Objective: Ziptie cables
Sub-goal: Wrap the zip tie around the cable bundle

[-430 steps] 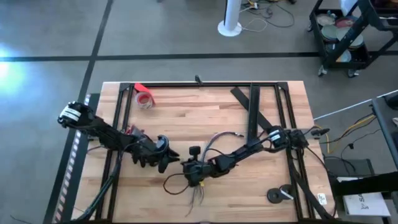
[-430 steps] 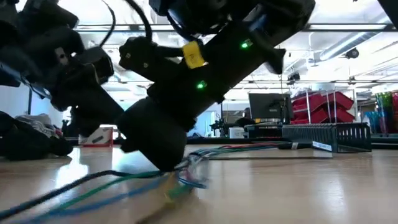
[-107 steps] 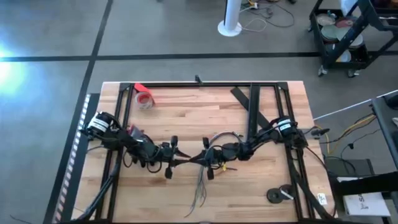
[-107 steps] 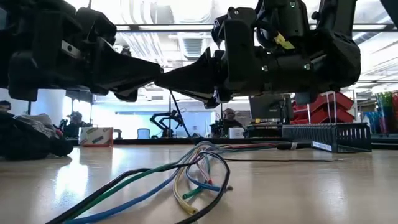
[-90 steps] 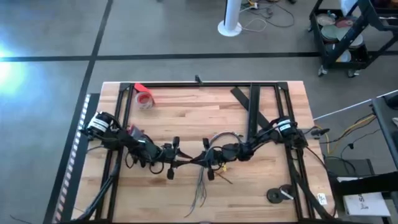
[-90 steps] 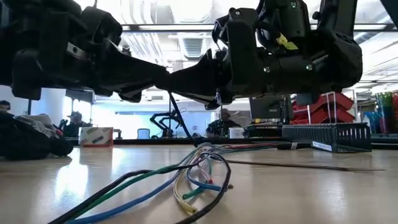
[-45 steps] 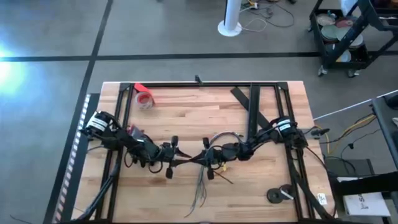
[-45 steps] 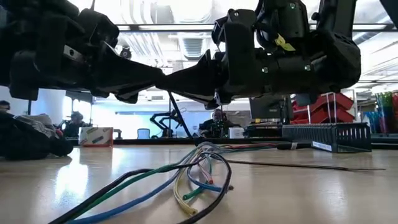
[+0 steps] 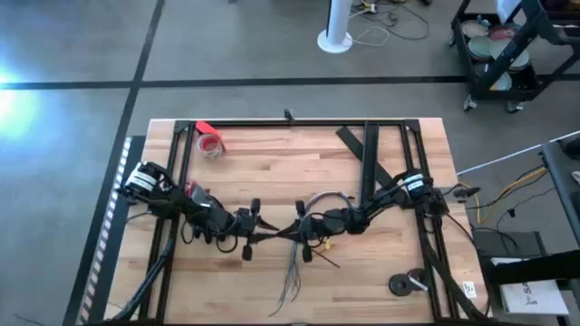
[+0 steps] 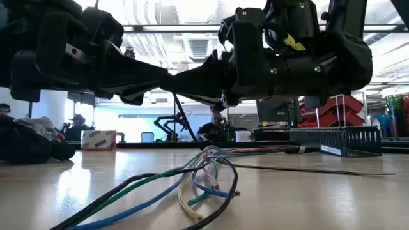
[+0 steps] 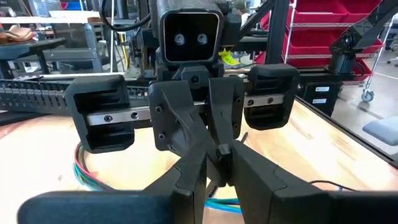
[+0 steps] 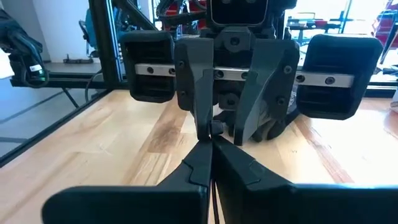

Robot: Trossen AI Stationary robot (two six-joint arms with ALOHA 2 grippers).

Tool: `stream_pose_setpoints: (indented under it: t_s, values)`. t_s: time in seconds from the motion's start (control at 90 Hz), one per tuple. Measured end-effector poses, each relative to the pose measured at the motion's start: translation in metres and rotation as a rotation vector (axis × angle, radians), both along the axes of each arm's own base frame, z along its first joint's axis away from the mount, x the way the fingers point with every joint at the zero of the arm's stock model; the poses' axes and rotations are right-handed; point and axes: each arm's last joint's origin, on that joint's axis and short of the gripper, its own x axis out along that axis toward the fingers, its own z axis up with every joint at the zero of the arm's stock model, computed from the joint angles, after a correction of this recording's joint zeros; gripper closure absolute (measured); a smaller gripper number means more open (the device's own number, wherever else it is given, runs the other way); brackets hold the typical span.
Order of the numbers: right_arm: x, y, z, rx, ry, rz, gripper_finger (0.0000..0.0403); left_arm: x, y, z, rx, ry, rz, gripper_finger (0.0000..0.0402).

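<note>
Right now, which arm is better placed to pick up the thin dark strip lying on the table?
Right, probably. The ziptie lies on the table on the right gripper's side of the cables; the left gripper would have to cross over them. Both grippers are shut, tip to tip.

A red tape roll [image 9: 211,144] lies near the wooden table's [image 9: 263,172] far left corner; two dark round discs [image 9: 408,283] sit near its front right corner

Left pincer [image 9: 268,237], right pincer [image 9: 292,233] tip-to-tip, closed.
</note>
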Motion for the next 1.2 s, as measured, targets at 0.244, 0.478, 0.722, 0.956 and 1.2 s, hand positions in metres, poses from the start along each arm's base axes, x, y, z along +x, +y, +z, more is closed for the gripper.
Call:
stream_pose_setpoints:
  t_s: [0.244,0.478,0.722,0.956,1.2]
  values:
    - [0.0,0.0,0.0,0.008,0.005,-0.002,0.0403,-0.009,0.001,0.003,-0.002,0.011,-0.033,0.0342]
    - [0.0,0.0,0.0,0.013,0.011,-0.003,0.0403,-0.018,0.004,0.007,0.027,0.061,-0.036,0.0342]
    - [0.0,-0.002,-0.001,0.012,0.02,-0.006,0.0403,-0.015,0.004,0.011,0.045,0.044,-0.026,0.0342]
    - [0.0,-0.002,-0.002,0.014,0.022,-0.007,0.0403,-0.008,0.002,0.01,0.084,0.082,-0.026,0.0342]
    - [0.0,-0.003,-0.004,0.008,0.048,-0.009,0.0403,-0.003,0.001,0.015,0.075,0.062,-0.022,0.0342]
